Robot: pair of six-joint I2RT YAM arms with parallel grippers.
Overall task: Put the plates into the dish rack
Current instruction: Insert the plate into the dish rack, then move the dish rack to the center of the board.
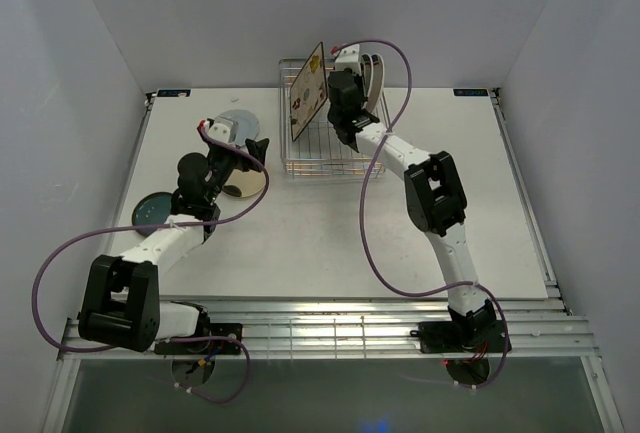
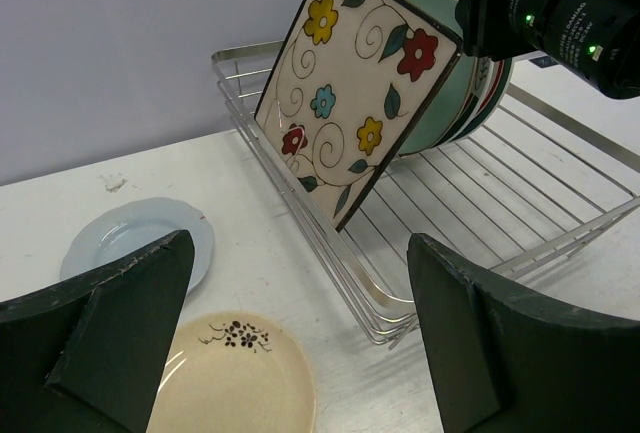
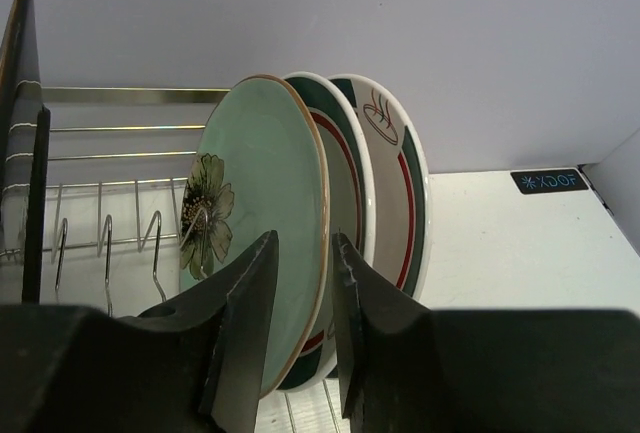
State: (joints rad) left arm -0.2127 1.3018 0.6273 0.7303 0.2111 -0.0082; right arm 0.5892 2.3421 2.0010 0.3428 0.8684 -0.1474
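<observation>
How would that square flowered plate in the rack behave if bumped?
Probably stiff and breakable: the square plate looks like glazed ceramic. Its glossy face suggests slipperiness. It stands tilted in the dish rack, so a nudge might tip it.

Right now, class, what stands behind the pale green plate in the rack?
Two white plates with teal-red rims stand on edge behind the pale green plate; it covers most of the nearer one's face.
</observation>
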